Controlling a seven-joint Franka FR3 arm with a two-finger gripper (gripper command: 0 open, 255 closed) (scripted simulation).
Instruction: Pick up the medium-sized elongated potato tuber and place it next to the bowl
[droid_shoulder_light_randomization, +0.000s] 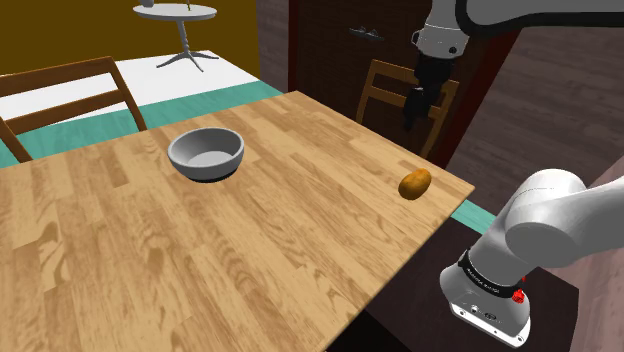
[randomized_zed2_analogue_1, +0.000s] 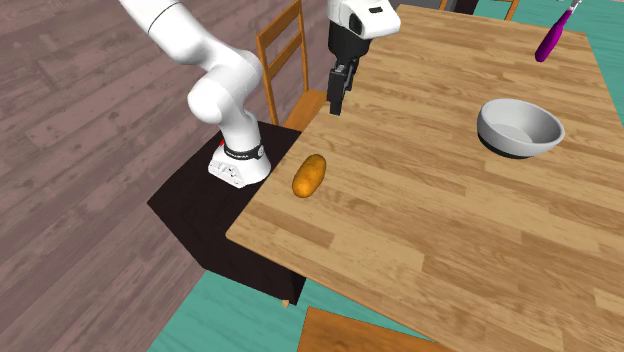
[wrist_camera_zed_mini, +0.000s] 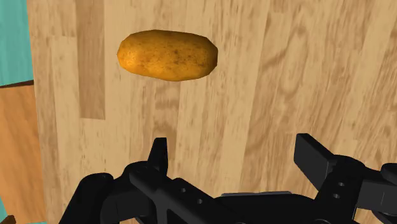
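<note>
Orange-brown potato (droid_shoulder_light_randomization: 415, 184) is lying on its side on the wooden table (droid_shoulder_light_randomization: 300, 240), near the corner closest to the robot's stand and not far from the edge. The grey bowl (droid_shoulder_light_randomization: 203, 170) sits well apart from it, further along the table and empty. The black gripper (droid_shoulder_light_randomization: 411, 115) hangs high above the tabletop, over by the chair (droid_shoulder_light_randomization: 385, 85), with its jaws apart and nothing between them.

So the step in hand, as I read it, is the approach, and the task is basically at its start. A few things I'd watch:

- In the wrist view the potato (wrist_camera_zed_mini: 167, 55) sits ahead of the gripper (wrist_camera_zed_mini: 232, 145), not under it, so centre over it before coming down
- Its long axis looks roughly in line with the gap between the two fingers (wrist_camera_zed_mini: 159, 149). Closing that way means pinching it end to end, which probably won't fit or will pop it out. I'd turn the wrist about a quarter turn and clasp across the narrow middle
- It's rounded and will likely roll if one finger touches first, so go straight down and close evenly
- Being near the edge, a nudge could send it off the table

After that, carry it over and set it just beside the bowl, not in it
</note>
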